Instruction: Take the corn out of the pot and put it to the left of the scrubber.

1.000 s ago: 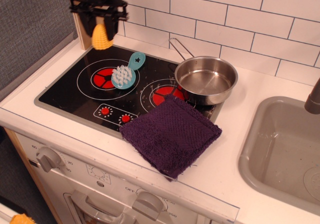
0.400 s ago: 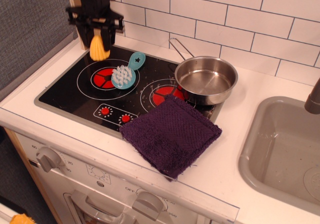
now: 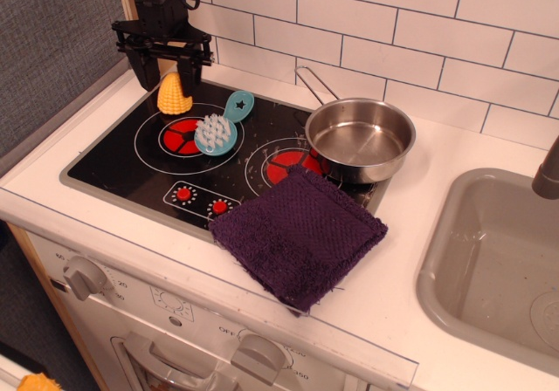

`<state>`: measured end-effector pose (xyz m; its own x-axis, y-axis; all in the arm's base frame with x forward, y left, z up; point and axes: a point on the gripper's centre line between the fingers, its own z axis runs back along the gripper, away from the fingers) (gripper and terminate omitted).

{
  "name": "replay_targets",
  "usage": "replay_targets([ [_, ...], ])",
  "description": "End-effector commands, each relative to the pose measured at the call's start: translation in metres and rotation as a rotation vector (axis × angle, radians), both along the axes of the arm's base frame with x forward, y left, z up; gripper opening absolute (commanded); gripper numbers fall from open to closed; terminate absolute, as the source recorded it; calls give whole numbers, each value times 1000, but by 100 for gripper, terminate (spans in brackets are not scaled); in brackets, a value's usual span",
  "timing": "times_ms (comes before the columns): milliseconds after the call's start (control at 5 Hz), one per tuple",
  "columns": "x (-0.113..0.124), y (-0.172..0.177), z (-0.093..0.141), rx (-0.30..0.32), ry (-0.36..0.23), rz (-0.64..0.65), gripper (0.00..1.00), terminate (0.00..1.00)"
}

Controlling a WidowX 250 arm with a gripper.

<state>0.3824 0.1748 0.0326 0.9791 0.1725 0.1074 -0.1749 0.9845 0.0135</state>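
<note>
White tiled wall behind a white worktop [image 3: 454, 160] carrying a glossy black hob [image 3: 131, 160]. The bumpy, cone-shaped corn [image 3: 174, 94] stands upright on the hob, left of the blue, white-bristled scrubber [image 3: 218, 129]. The black gripper [image 3: 163, 66] hangs just above it, jaws apparently released. The shiny steel pot [image 3: 360, 138] sits behind a knitted purple cloth [image 3: 299, 230].

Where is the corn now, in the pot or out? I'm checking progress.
Out. The pot is empty; the corn stands upright on the stovetop, left of the scrubber.
</note>
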Motion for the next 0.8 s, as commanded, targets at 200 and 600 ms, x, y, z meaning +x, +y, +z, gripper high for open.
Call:
replay_targets([
  [200,-7,-36,80,82,-156,-122,100,0],
  [600,-1,-77,84,42,-150,-232,100,0],
])
